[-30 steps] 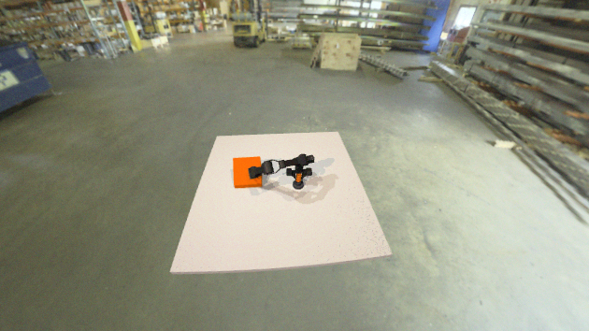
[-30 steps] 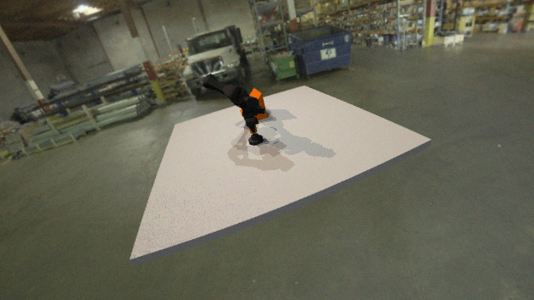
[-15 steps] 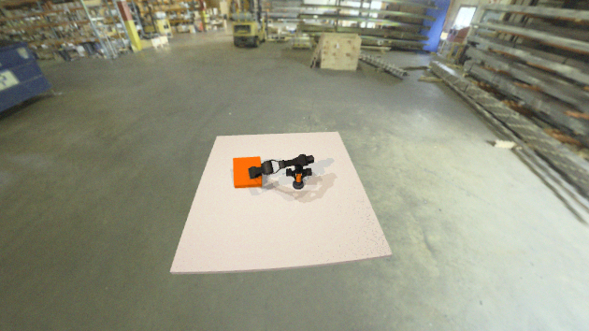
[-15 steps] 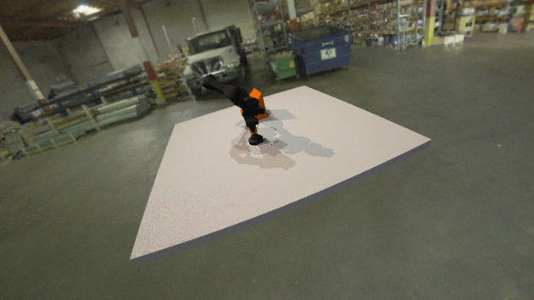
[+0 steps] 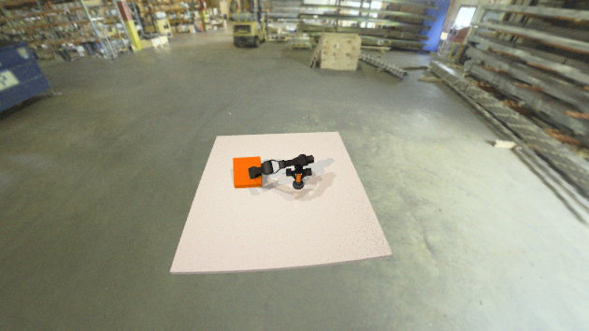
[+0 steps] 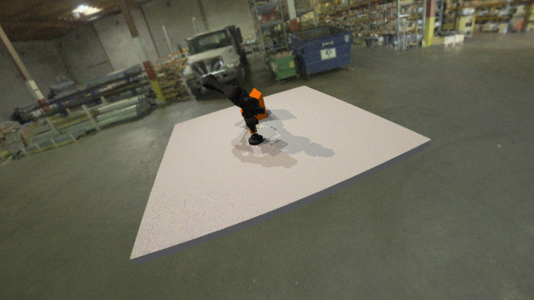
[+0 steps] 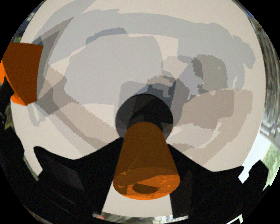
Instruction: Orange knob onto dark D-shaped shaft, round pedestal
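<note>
Where the pale board [image 5: 280,234] [image 6: 271,186] [image 7: 218,40] spans the top view, orange block [image 5: 240,179] [image 6: 260,103] [image 7: 26,70] sits at nine o'clock of the pedestal [image 5: 297,185] [image 6: 255,140] [image 7: 126,117]. Arm [image 5: 273,166] [image 6: 229,90] reaches toward three o'clock. Gripper [image 5: 298,173] [image 6: 253,125] [image 7: 144,144] pinches the orange knob [image 5: 298,178] [image 6: 253,131] [image 7: 145,160] above the pedestal; seating can't be told.

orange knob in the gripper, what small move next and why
I'd try a slight twist with light downward pressure. The gripper is closed on the orange knob, which stands over the round pedestal. Dark shaft seems visible below it, while the flat stays hidden, so feeling for alignment seems sensible.
</note>
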